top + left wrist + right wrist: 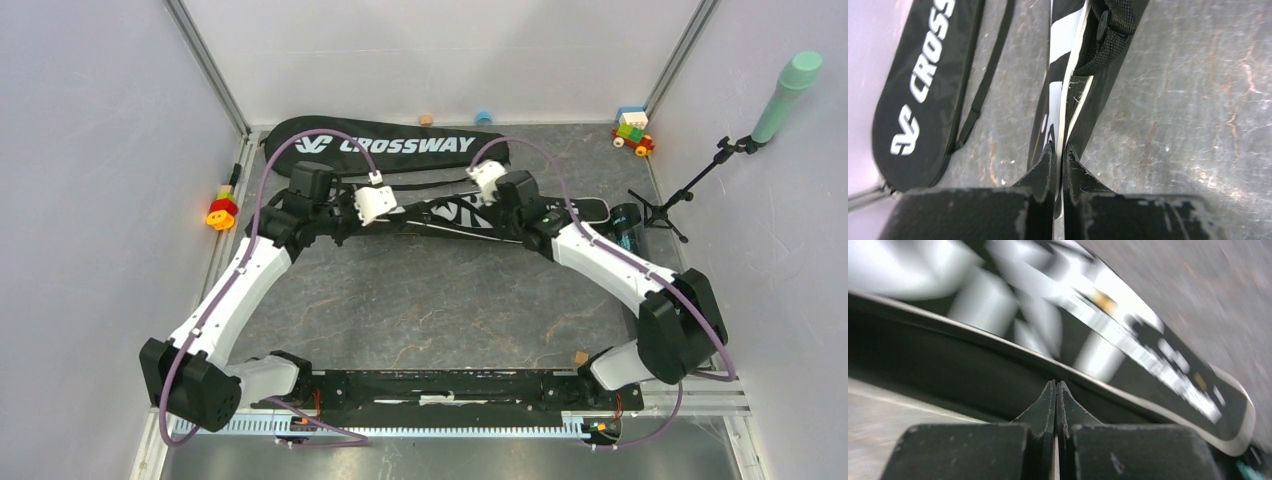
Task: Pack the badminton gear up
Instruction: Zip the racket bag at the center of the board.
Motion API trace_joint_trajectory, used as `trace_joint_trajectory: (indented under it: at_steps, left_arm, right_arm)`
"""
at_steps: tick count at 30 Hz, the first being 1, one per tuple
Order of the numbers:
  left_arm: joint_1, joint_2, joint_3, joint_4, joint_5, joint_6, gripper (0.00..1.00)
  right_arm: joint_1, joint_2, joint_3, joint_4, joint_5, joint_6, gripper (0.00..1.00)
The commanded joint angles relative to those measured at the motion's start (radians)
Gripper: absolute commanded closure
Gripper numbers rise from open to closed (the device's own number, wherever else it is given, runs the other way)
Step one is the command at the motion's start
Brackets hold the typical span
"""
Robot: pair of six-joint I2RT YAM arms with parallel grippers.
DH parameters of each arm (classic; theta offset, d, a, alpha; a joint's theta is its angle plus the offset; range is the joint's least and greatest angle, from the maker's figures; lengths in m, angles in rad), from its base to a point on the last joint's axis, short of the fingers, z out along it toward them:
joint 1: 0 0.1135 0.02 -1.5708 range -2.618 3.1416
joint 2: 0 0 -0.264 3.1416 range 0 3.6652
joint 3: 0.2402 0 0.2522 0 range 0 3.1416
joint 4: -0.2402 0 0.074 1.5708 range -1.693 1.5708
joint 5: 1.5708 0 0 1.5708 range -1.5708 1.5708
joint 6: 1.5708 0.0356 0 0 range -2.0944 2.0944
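Left hand (1059,151) pinching the printed bag (1068,80)

It is clamping shut on the bag's thin rim; the bag is lying mid-tabletop (430,300) and looks light and floppy, so the stiffer seam is probably the best hold. Right hand (1056,386) is moving fast, closed, over it, grip unclear. Only the overhead view is showing the whole CROSSWAY bag (400,145), farther back.

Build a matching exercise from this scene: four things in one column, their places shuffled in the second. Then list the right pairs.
Things
1. CROSSWAY bag
2. microphone
3. patterned racket bag
4. tan block

Places
A. near edge, right side
B. lying flat, farthest back
C. raised on a stand, far right
D. lying in the middle

Pairs: 1-B, 2-C, 3-D, 4-A
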Motion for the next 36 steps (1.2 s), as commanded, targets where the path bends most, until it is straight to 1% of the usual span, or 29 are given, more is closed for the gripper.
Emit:
trace_joint_trajectory:
  at_steps: [1,3,5,7,9,11,12,13,14,15,16,18,19,21,25,27,29,32,34,35,36]
  left_arm:
    - [0.025,-0.058,0.015,0.035,-0.125,-0.018,0.98]
    - [0.028,-0.059,0.017,0.040,-0.141,-0.024,0.98]
    - [0.033,-0.068,0.013,0.032,-0.112,-0.007,0.98]
    - [0.033,-0.083,0.004,-0.008,-0.046,0.040,0.98]
    - [0.033,-0.096,-0.012,-0.046,0.021,0.093,0.98]
    - [0.034,-0.093,-0.017,-0.046,0.040,0.090,0.98]
    - [0.034,-0.087,-0.011,-0.052,0.040,0.086,0.98]
    - [0.033,-0.082,-0.003,-0.061,0.040,0.086,0.98]
    - [0.033,-0.076,0.003,-0.067,0.040,0.087,0.98]
    - [0.033,-0.072,0.006,-0.068,0.044,0.086,0.98]
    - [0.033,-0.069,0.009,-0.072,0.049,0.090,0.98]
    - [0.033,-0.062,0.013,-0.072,0.058,0.088,0.98]
    - [0.033,-0.060,0.015,-0.074,0.060,0.089,0.98]
    - [0.034,-0.056,0.015,-0.075,0.066,0.091,0.98]
    - [0.033,-0.057,0.014,-0.075,0.077,0.087,0.98]
    - [0.033,-0.059,0.013,-0.075,0.081,0.086,0.98]
    - [0.033,-0.058,0.013,-0.075,0.081,0.088,0.98]
    - [0.033,-0.056,0.015,-0.075,0.084,0.086,0.98]
    - [0.033,-0.056,0.013,-0.075,0.087,0.090,0.98]
    - [0.034,-0.054,0.013,-0.075,0.088,0.093,0.98]
    - [0.033,-0.053,0.013,-0.074,0.088,0.094,0.98]
  right_arm:
    - [-0.121,0.036,-0.009,-0.209,0.452,0.059,1.00]
    - [-0.161,0.035,-0.008,-0.219,0.470,0.067,1.00]
    - [-0.173,0.016,-0.017,-0.190,0.415,0.035,1.00]
    - [-0.171,-0.008,-0.035,-0.124,0.238,-0.032,1.00]
    - [-0.168,-0.032,-0.061,-0.038,0.049,-0.047,1.00]
    - [-0.154,-0.052,-0.065,0.029,-0.133,-0.038,1.00]
    - [-0.142,-0.063,-0.068,0.061,-0.226,-0.037,0.98]
    - [-0.132,-0.071,-0.077,0.114,-0.332,-0.027,0.89]
    - [-0.118,-0.078,-0.083,0.158,-0.399,0.007,0.75]
    - [-0.101,-0.078,-0.081,0.196,-0.479,0.026,0.69]
    - [-0.083,-0.074,-0.077,0.223,-0.543,0.026,0.61]
    - [-0.027,-0.065,-0.067,0.280,-0.576,0.039,0.43]
    - [0.000,-0.051,-0.052,0.285,-0.588,0.041,0.38]
    - [0.035,-0.012,-0.007,0.277,-0.589,0.059,0.34]
    - [0.061,0.035,0.034,0.282,-0.544,0.106,0.33]
    - [0.062,0.048,0.038,0.295,-0.559,0.152,0.34]
    - [0.066,0.056,0.030,0.329,-0.589,0.209,0.36]
    - [0.076,0.072,0.035,0.348,-0.596,0.244,0.39]
    - [0.077,0.084,0.036,0.365,-0.592,0.263,0.44]
    - [0.077,0.090,0.040,0.370,-0.584,0.272,0.50]
    - [0.077,0.097,0.045,0.372,-0.579,0.280,0.59]
